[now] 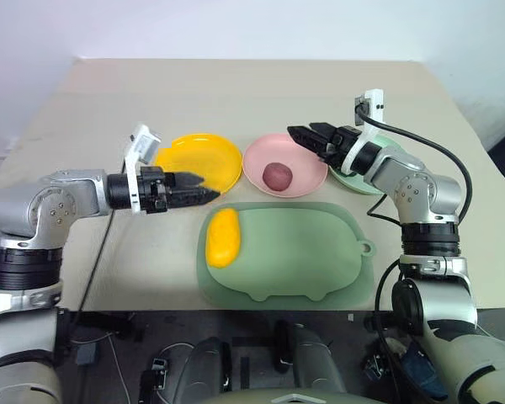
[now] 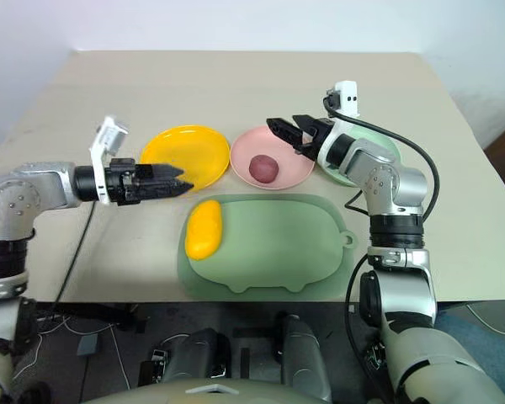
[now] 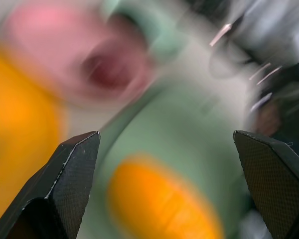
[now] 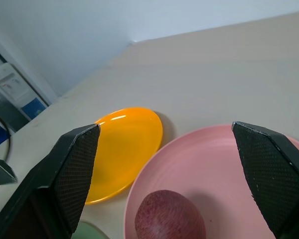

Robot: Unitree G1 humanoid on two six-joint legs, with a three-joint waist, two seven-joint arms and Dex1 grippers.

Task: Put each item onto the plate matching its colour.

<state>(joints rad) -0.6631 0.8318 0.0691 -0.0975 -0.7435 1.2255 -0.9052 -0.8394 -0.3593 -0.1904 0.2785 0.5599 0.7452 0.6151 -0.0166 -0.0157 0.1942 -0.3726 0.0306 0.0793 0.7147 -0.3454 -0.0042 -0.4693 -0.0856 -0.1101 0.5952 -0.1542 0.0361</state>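
Lying on the left end of the green mat (image 1: 295, 252), left of centre in the head views, the yellow fruit (image 1: 223, 237) looks the next thing to be dealt with. Its long axis runs up and down the frame, one rounded end toward the yellow plate (image 1: 204, 160) just above it, the other toward the mat's lower edge. It looks like a light, hollow plastic toy: stiff, smooth and probably slippery, not fragile. The safest hold is likely across its short width at the middle, where the sides run nearly parallel; a pinch on either domed end could squirt it out.

The red fruit (image 1: 277, 176) sits in the pink plate (image 1: 268, 155) at centre, with no clear long axis. Of the 3 plates, the mint plate (image 1: 372, 180) at upper right is mostly hidden behind the right arm, so whether anything sits on it I cannot tell.

The left hand (image 1: 204, 195) hovers beside the yellow plate's lower edge, above and left of the yellow fruit, fingers spread and empty. The right hand (image 1: 310, 137) hangs over the pink plate's right rim, fingers also apart, holding nothing.
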